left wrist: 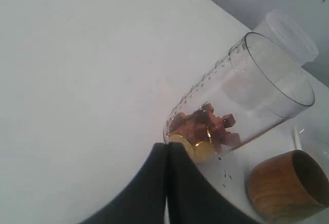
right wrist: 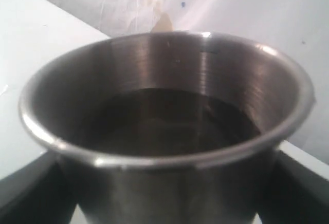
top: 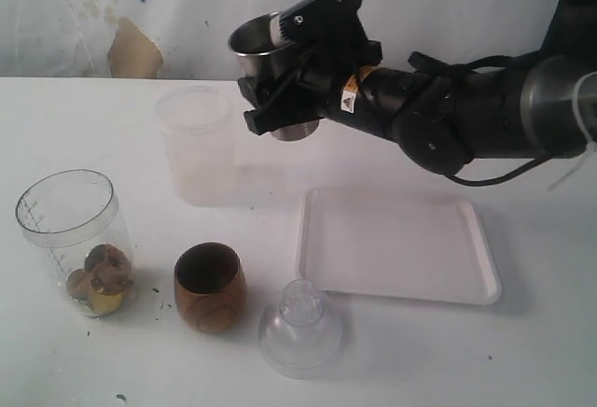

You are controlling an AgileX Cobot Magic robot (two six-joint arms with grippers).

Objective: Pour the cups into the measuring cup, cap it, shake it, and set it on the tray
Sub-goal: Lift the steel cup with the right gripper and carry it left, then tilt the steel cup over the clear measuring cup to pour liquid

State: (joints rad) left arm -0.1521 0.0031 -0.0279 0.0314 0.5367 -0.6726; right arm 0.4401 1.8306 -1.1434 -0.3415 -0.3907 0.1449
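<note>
Though graduations (top: 33, 213) blur on measuring cup (top: 70, 230), right end effector (top: 283, 99) clasping tumbler (top: 254, 38)

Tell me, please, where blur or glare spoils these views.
Exterior view: soft; the clear plastic dome lid barely stands out from the white table. Left wrist view: the black left pincer, shut, is unfocused. Right wrist view: the tapered brushed-steel tumbler fills the frame, glints on its rim.

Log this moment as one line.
right gripper: holding steel tumbler aloft | left gripper: shut, empty, beside measuring cup | measuring cup: uncapped, pieces inside | wooden cup: upright, untouched
</note>
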